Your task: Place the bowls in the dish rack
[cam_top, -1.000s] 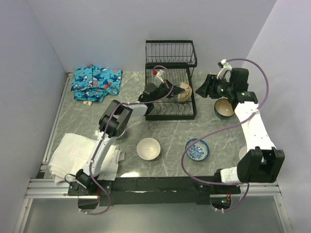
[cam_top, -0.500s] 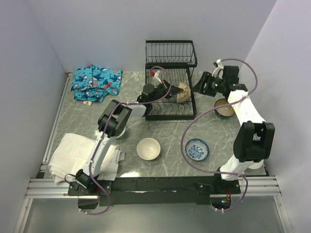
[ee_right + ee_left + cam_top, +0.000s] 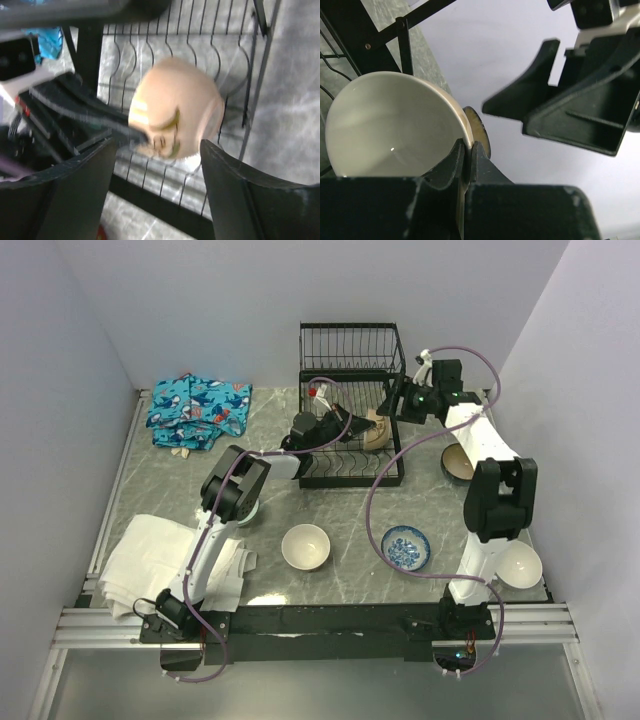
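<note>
The cream bowl (image 3: 390,125) is being seated in the dish rack (image 3: 350,482), top centre of the overhead view, its rim pinched by the left gripper (image 3: 466,150), while the right gripper (image 3: 159,145) hovers wide open beside it; next, probably settle it into a slot and release.
</note>
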Available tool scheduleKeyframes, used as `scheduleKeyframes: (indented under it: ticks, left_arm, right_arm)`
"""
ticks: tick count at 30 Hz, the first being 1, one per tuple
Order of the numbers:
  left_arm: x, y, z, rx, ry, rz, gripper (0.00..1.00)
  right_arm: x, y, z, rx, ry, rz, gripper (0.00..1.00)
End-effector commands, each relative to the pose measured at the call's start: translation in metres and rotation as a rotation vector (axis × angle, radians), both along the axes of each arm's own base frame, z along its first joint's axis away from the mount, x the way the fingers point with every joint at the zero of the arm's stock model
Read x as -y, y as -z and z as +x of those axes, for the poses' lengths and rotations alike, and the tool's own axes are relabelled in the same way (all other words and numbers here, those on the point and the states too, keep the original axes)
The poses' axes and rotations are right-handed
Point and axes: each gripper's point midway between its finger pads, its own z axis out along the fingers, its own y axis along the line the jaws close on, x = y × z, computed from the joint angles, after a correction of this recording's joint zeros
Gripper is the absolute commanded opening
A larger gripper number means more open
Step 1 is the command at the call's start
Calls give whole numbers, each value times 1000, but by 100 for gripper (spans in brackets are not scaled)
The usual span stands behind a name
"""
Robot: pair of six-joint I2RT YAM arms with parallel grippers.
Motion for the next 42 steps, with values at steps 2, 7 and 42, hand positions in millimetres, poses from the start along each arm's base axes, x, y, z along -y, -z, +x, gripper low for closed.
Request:
scheduleKeyframes:
  ticks: [2, 7, 42]
  left_arm:
    - [-11, -55, 6, 133, -18, -90, 1]
    - [-10, -51, 5, 130, -10, -89, 1]
    - [-20, -15, 54, 156, -86, -98, 1]
  right_arm:
    - [-7, -19, 25, 60, 17, -69, 78]
    - [-13, -4, 19, 17, 10, -63, 79]
    - [-47, -26, 13, 104, -90, -12, 79]
